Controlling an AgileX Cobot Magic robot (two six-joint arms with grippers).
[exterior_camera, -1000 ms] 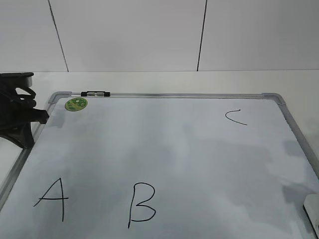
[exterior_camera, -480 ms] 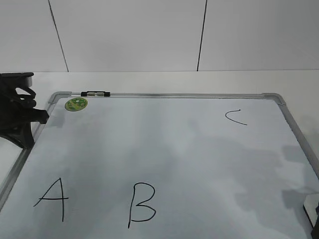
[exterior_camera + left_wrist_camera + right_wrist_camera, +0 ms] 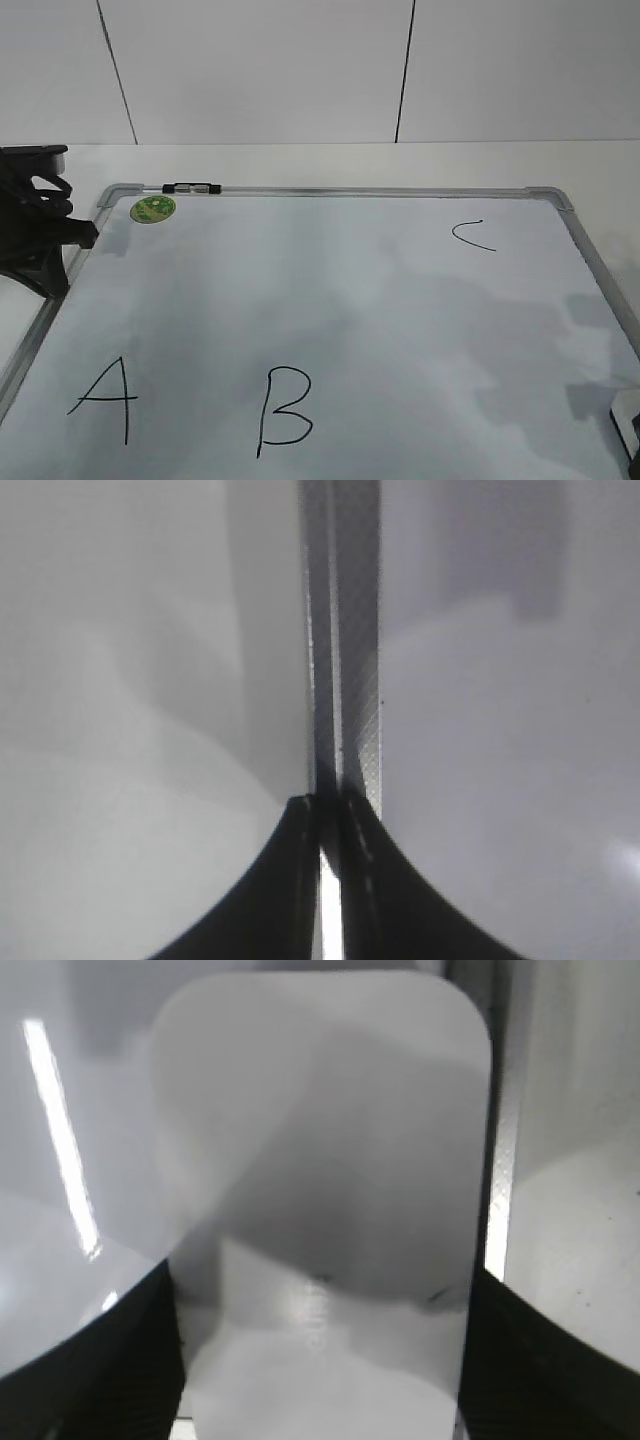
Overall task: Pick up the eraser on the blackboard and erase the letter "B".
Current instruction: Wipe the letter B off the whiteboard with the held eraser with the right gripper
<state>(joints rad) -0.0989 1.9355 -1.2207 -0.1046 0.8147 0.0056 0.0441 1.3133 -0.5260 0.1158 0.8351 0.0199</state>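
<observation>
Right tool (image 3: pixel 320 1360) lower, straddling eraser (image 3: pixel 320 1160).

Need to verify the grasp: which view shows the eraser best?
Right wrist view: the white eraser fills the frame between the right gripper's dark jaws. Exterior view barely catches that spot, at the whiteboard's bottom right corner. Left wrist view shows none of it.

The left gripper (image 3: pixel 330 825) has its fingers pressed together, pointing down. The right gripper (image 3: pixel 320 1360) has its fingers spread wide, straddling the eraser (image 3: pixel 325 1160).
</observation>
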